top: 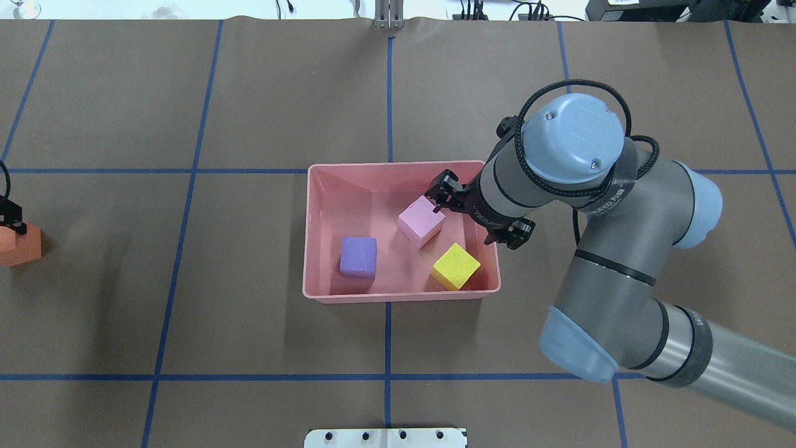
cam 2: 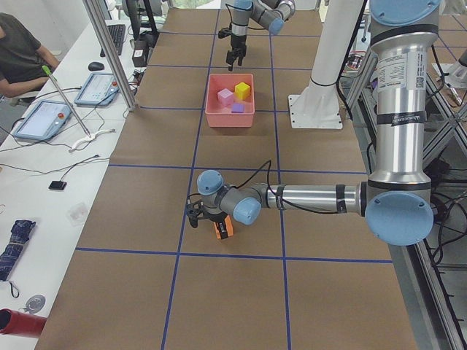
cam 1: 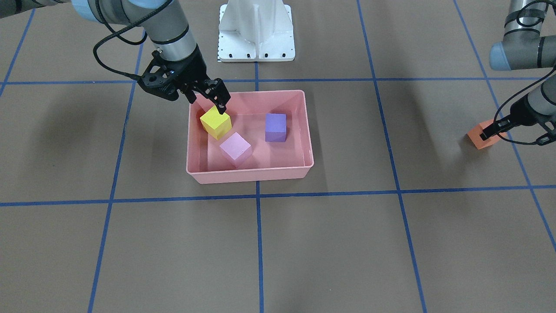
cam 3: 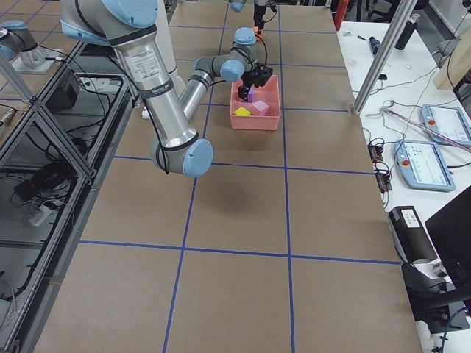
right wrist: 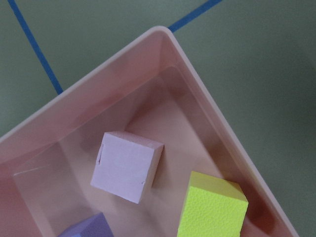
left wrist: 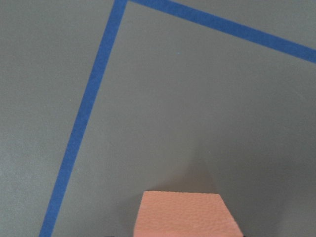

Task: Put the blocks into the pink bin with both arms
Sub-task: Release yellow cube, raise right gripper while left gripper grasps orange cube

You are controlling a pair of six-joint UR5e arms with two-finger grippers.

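- 1 pink bin stands on the brown table, straight ahead of my white base pedestal; every place below is given from this bin.
- 4 blocks in all: 3 lie inside the bin and 1 lies outside it.
- Yellow block: inside the bin, in the corner nearest my base on my right side, turned askew to the walls.
- Light-pink block: inside the bin, near its middle, just beside the yellow one on the side away from my base.
- Purple block: inside the bin, in its left half, apart from the other 2.
- Orange block: outside the bin, well apart from it on my left side.
- My right gripper: over the bin's right near corner, above the yellow block, its 2 fingers spread and holding nothing.
- My left gripper: well apart from the bin, its 2 fingers still wide open but closing around the orange block.
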